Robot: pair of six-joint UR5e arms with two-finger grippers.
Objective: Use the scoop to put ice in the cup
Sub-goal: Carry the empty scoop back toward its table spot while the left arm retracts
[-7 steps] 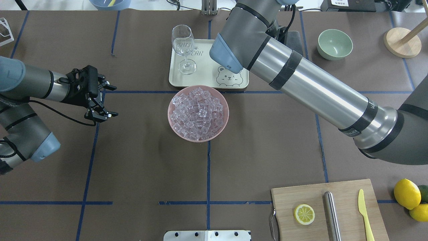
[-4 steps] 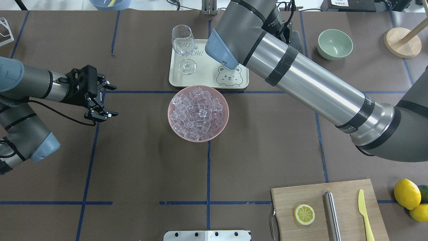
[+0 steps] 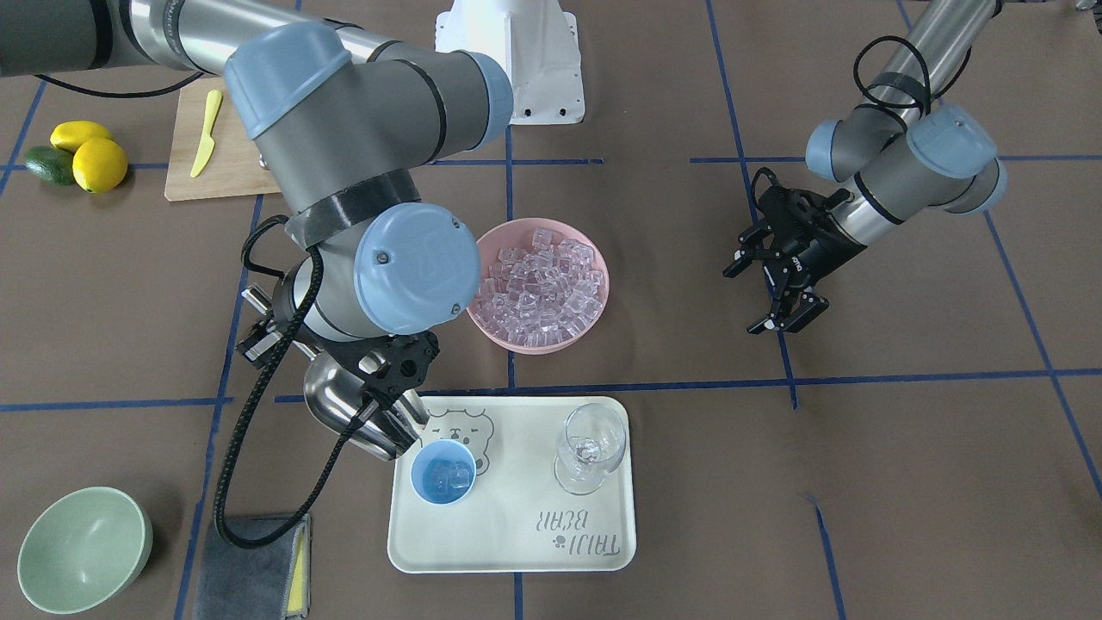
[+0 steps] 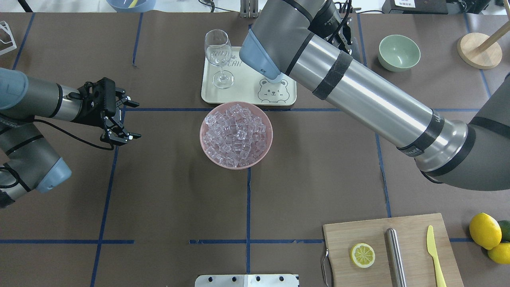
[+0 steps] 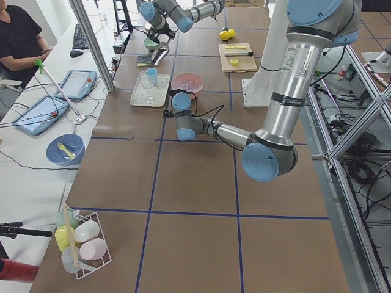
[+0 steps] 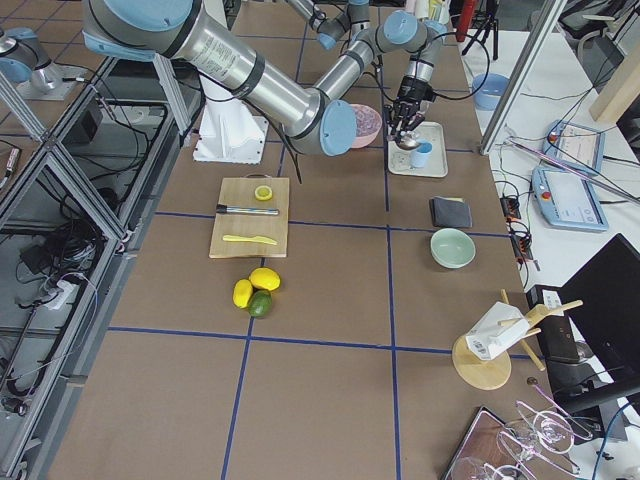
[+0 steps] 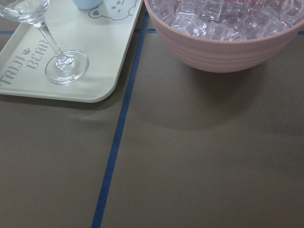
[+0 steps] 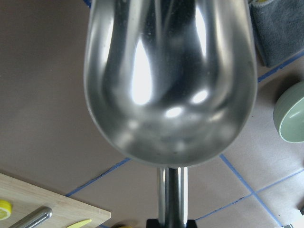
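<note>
Brown papered table (image 4: 159, 199), scoop (image 3: 340, 403) clasped by right gripper (image 3: 392, 383), tipped just beside cup (image 3: 418, 491), ice (image 3: 441, 474) seen inside cup, left gripper (image 4: 135, 120) spread wide.

a brown table (image 4: 159, 191) crossed by blue tape lines (image 4: 248, 207). at centre sits a pink bowl (image 4: 201, 137); just beyond it, a cream tray (image 4: 247, 85). on the right, far side: a green bowl (image 4: 399, 52) and a round wooden base (image 4: 479, 50); near side: a cutting board (image 4: 414, 231) beside lemons (image 4: 485, 230).
</note>
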